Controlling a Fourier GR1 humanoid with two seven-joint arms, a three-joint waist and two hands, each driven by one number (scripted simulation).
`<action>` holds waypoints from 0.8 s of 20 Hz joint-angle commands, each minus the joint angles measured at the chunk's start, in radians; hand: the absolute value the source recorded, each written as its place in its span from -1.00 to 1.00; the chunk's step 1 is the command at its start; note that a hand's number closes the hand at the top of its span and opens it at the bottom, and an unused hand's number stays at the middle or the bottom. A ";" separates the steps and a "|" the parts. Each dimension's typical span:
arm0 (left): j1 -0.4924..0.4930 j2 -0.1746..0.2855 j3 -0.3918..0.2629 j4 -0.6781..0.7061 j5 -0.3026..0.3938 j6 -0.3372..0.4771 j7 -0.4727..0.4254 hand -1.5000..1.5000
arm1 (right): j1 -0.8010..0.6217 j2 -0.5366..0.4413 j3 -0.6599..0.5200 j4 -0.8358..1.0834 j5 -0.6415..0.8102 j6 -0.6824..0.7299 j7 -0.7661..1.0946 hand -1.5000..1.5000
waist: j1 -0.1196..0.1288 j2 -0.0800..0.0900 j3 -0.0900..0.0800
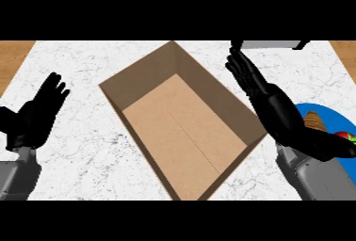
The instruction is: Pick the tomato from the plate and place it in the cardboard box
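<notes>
Things counted in the head view: one cardboard box [182, 127], one blue plate [332, 116], one tomato [344, 137], one brown food item [314, 120], and two hands. The box lies open on the white marbled bench [83, 157], set cornerwise in the middle, with nothing inside it. The tomato sits on the plate at the right edge, well right of the box; only a small red patch with some green shows, the rest cut off by the frame and by the right forearm. The plate is largely hidden under that arm too, and the brown item on it is too covered to identify.

The right hand [270, 96] stretches toward the far side along the box's right wall, its fingers [240, 66] straight and released, grasping nothing; whether it touches the wall cannot be told. The left hand [35, 115] rests at the left edge, fingers up and spread, also released. A grey object [268, 45] at the far right is cut off at the top and cannot be made out.
</notes>
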 commanded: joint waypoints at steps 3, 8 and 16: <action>0.082 0.058 -0.031 -0.043 -0.123 0.034 -0.037 0.00 | 0.086 -0.114 -0.293 0.052 -0.050 -0.080 -0.071 -1.00 | -0.014 -0.008 -0.015; 0.127 0.083 -0.047 -0.032 -0.192 0.066 -0.067 0.00 | 0.217 -0.359 -0.438 0.294 0.211 -0.282 0.029 1.00 | -0.081 0.016 -0.025; 0.209 -0.009 -0.174 -0.121 -0.334 0.145 -0.079 0.00 | 0.292 -0.263 -0.729 0.490 0.021 -0.307 -0.237 -1.00 | 0.006 -0.004 -0.018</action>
